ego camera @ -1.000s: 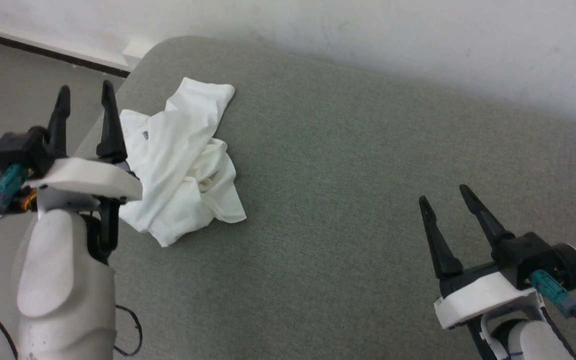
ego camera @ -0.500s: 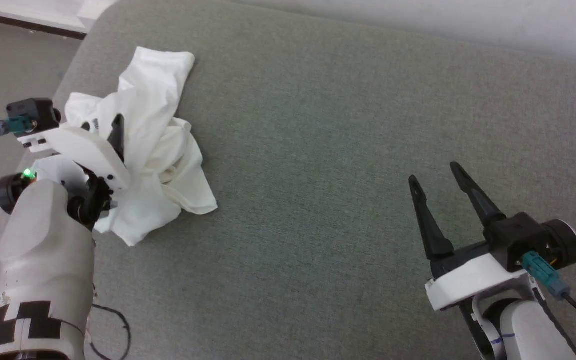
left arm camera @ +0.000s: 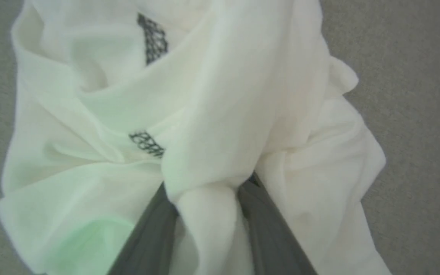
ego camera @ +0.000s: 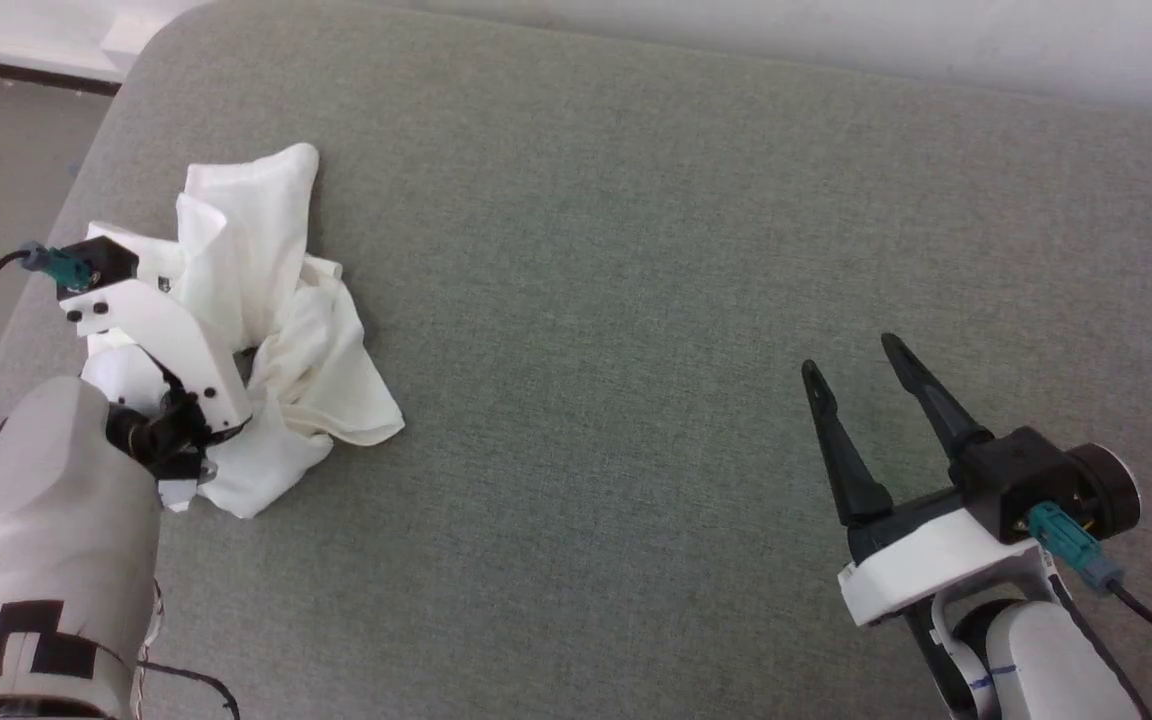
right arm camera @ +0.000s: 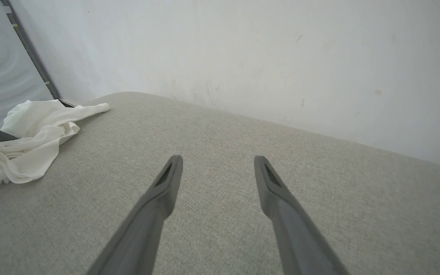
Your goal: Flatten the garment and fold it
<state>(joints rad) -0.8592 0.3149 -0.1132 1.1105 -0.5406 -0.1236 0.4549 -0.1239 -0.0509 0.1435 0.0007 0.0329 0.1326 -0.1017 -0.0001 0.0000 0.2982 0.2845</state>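
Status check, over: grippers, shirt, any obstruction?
Left gripper astride a fold of crumpled white thin-fabric shirt, grip unconfirmed. Right gripper open above grey-green upholstered surface. No obstruction seen.

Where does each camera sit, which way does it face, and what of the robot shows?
Head view: on the head, looking down at grey padded surface and crumpled white shirt; left forearm, right gripper show.
Left wrist view: left wrist, close on the shirt; left fingers straddle a fold.
Right wrist view: right wrist, facing surface and wall; right fingers open.
Shared: all see the shirt.
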